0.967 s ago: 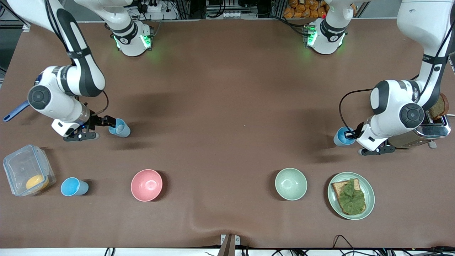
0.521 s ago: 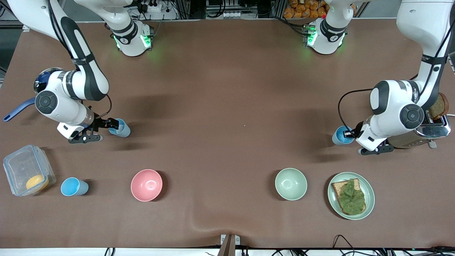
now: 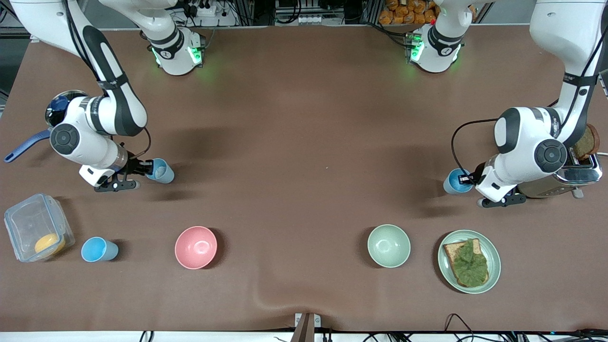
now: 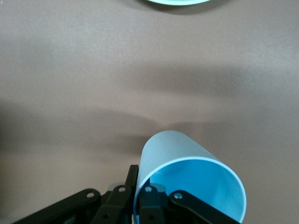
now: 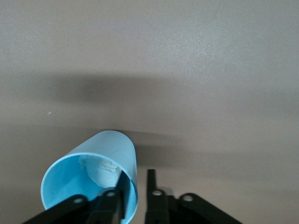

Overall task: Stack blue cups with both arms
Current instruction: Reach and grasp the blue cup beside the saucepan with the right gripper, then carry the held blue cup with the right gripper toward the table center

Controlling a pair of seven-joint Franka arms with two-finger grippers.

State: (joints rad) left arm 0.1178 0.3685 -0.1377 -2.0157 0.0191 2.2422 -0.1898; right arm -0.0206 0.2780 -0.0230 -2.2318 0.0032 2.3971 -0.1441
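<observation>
One blue cup (image 3: 161, 171) stands at the right arm's end of the table. My right gripper (image 3: 148, 166) is open astride its rim, one finger inside and one outside with a gap; the right wrist view shows this gripper (image 5: 137, 179) and the cup (image 5: 100, 163), whitish inside. A second blue cup (image 3: 456, 182), bright blue inside, is at the left arm's end. My left gripper (image 3: 467, 179) is shut on its wall; the left wrist view shows the gripper (image 4: 140, 176) and the cup (image 4: 187, 163). A third blue cup (image 3: 99, 250) stands nearer the front camera.
A pink bowl (image 3: 195, 247), a green bowl (image 3: 388, 245) and a green plate (image 3: 494, 259) with toast and lettuce stand nearer the front camera. A clear container (image 3: 37, 232) sits beside the third cup. A toaster (image 3: 577, 175) stands by the left arm.
The right arm's wrist has shifted toward its cup and lowered a little; that cup has stayed put. The left gripper and its cup have edged slightly toward the table's middle.
</observation>
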